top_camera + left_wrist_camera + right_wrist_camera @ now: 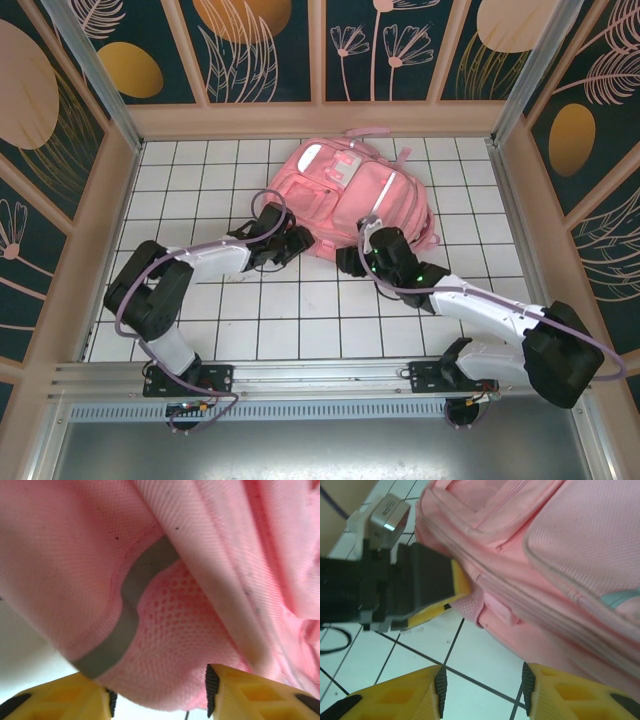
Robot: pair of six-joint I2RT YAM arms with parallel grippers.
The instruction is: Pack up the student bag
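The large pink fabric backpack (352, 192) lies flat at the far middle of my white tiled worktop (190, 190). Left gripper (159, 692) straddles its mesh side pocket (180, 630) – whether it pinches, I cannot tell. Right gripper (482, 685) – fingers apart over bare tile beside the backpack

lab cell: panelled walls (260, 50), tiled table (300, 300)
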